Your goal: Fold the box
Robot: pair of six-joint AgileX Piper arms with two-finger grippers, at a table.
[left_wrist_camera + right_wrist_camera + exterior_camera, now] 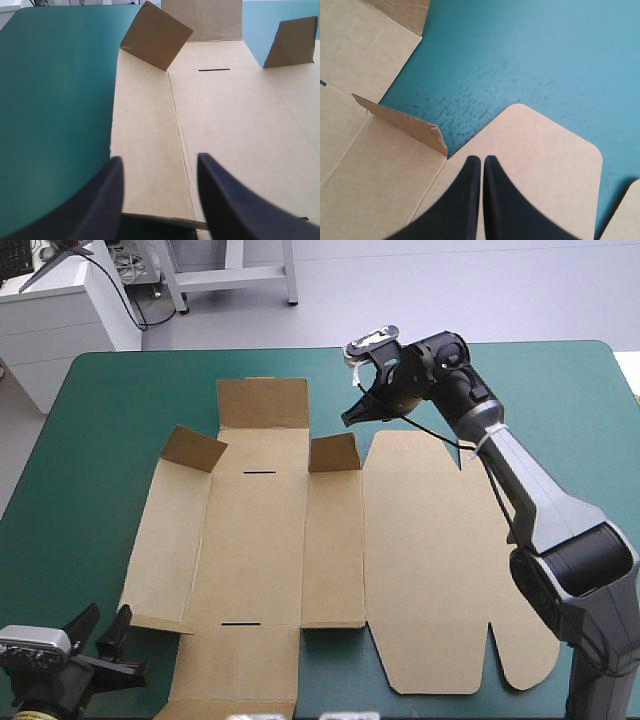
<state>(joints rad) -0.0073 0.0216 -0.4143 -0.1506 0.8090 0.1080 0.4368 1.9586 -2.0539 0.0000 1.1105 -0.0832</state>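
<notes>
The brown box [260, 540] lies as a cut sheet spread over the teal-green table, its wide lid panel [440, 560] flat on the right. Two small corner flaps [193, 448] [334, 453] stand raised at the far end. My left gripper [105, 632] is open at the sheet's near left corner, and in its own view the left gripper [159, 159] looks along the left side panel [145, 140]. My right gripper [352, 418] is shut and hovers over the lid's far edge. In the right wrist view the right gripper [482, 159] holds nothing above the rounded tab [540, 150], beside a raised flap [402, 122].
Bare teal-green cover [90, 460] runs along the box's left side and past the lid toward the far right corner [560, 400]. The sheet's near flap [235, 670] reaches the table's front edge.
</notes>
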